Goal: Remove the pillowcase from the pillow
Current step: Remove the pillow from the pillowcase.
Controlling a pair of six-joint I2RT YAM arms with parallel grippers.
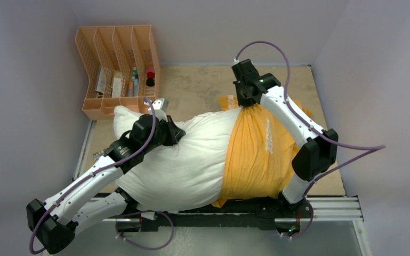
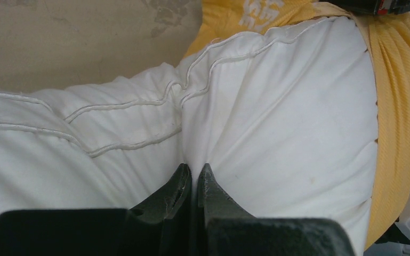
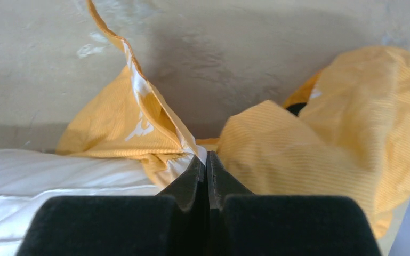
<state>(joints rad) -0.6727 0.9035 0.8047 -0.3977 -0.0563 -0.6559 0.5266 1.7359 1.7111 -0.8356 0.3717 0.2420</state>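
Observation:
The plump white pillow [image 1: 176, 160] lies across the table, and its right part is still inside the orange-yellow pillowcase [image 1: 256, 154] with white lettering. My left gripper [image 1: 175, 132] rests on the pillow's far left part. In the left wrist view it [image 2: 194, 169] is shut on a pinched fold of the white pillow [image 2: 277, 117], with the pillowcase [image 2: 400, 106] bunched at the right. My right gripper [image 1: 245, 104] is at the pillowcase's far edge, where the fabric gathers up to it. The right wrist view shows it [image 3: 207, 158] shut on the pillowcase [image 3: 298, 154] beside the pillow [image 3: 42, 170].
An orange mesh file organizer [image 1: 118, 69] holding small items stands at the back left. Grey walls enclose the tan tabletop [image 1: 202, 85] on three sides. A metal rail [image 1: 341, 205] runs along the near edge by the arm bases.

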